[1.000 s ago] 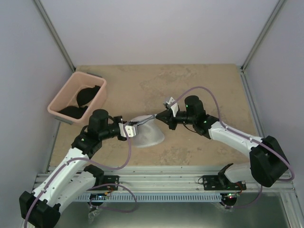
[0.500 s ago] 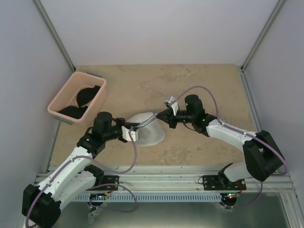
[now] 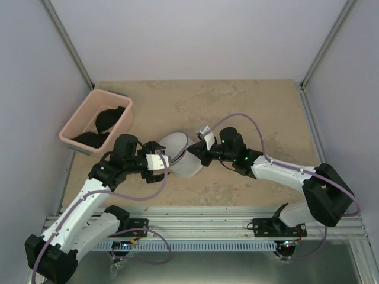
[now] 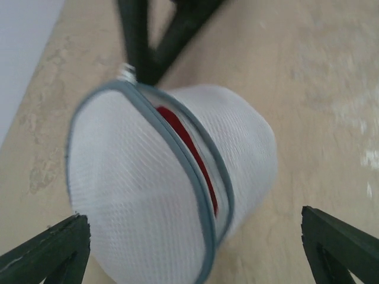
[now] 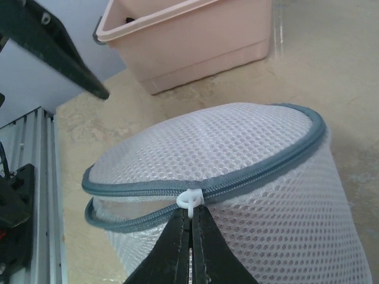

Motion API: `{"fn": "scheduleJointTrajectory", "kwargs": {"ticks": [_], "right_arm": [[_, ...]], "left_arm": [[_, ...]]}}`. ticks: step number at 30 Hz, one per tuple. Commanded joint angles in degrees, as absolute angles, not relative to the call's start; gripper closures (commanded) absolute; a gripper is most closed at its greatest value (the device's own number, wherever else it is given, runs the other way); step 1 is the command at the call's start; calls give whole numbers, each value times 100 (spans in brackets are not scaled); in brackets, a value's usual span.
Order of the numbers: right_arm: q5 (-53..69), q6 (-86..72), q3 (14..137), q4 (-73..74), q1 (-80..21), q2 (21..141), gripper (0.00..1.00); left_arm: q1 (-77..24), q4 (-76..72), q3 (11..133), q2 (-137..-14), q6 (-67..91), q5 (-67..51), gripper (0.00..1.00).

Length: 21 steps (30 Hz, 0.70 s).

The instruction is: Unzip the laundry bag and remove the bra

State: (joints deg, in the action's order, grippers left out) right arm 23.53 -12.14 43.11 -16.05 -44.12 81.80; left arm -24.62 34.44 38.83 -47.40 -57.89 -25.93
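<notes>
The white mesh laundry bag [image 3: 188, 164] hangs tilted above the table between both arms, its grey zipper partly undone. In the left wrist view the bag [image 4: 130, 195] shows a gap along the zip, and a strip of the red bra [image 4: 188, 155] appears inside. My left gripper [image 3: 157, 161] stands open at the bag's left side, its black fingers [image 4: 53, 248] wide apart and off the mesh. My right gripper [image 5: 190, 220] is shut on the white zipper pull [image 5: 190, 200] at the bag's rim [image 5: 260, 168].
A pink plastic bin [image 3: 98, 121] holding black bras [image 3: 109, 118] stands at the back left, close behind the left arm; it also shows as the pink bin [image 5: 189, 35] in the right wrist view. A metal rail [image 3: 201, 222] runs along the near table edge.
My left gripper has opened and let go of the bag's edge. My right gripper has slid left with the zipper pull, and the bag has tipped with its lid turned toward the left arm.
</notes>
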Motion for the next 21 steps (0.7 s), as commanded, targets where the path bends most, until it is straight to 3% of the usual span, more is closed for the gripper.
{"fn": "scheduleJointTrajectory", "kwargs": {"ticks": [1, 7, 12, 21], "right_arm": [[1942, -1607, 4409, -1955, -4650, 7974, 99], [1962, -1568, 4590, -1976, -5004, 8032, 99], [2229, -1305, 4636, -1943, -5131, 8060, 99], [2310, -1110, 4558, -1847, -5076, 8001, 99]], "left_arm": [[-2606, 2524, 4085, -4720, -3198, -2828, 5], [-2993, 1777, 3728, -4852, -2611, -2289, 21], [-3006, 1468, 3571, -4915, -3141, -2013, 42], [-3014, 1635, 3346, -4836, -4006, -1874, 96]]}}
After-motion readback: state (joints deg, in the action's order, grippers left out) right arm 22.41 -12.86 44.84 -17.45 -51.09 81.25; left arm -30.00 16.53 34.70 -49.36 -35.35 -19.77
